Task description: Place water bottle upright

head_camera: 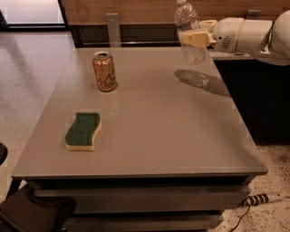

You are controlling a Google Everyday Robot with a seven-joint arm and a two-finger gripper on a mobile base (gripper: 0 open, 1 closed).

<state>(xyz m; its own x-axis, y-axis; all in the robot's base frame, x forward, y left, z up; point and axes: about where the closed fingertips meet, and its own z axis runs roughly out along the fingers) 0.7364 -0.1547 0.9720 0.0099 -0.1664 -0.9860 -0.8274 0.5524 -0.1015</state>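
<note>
The water bottle [185, 19] was clear, thin plastic with ribbed walls that caught the light, narrowing to a neck whose pale cap met the top edge of the view. The arm [253, 34] that carried it had a smooth, rounded white shell, and the gripper [193, 38] at its end had flat cream-coloured fingers [198, 38] clamped round the bottle's middle. The drink can [104, 71] was a glossy orange-gold metal cylinder with a silver top, and the sponge [83, 131] was a wavy-edged block, coarse green scouring pad above soft yellow foam. The bottle hung almost upright, cap up and leaning slightly, in the air above the far right part of the table [158, 136]. Its base was clear of the surface, and its dark shadow [201, 81] lay on the table just below and to the right. The can stood upright at the far left, well apart from the bottle, and the sponge lay flat nearer the front left edge. The table top was a smooth, matt grey slab with a faint sheen. Behind it ran a wood-panelled wall [145, 11], and speckled pale flooring [27, 86] spread to the left. A white power strip [263, 198] lay on the floor at the lower right.
</note>
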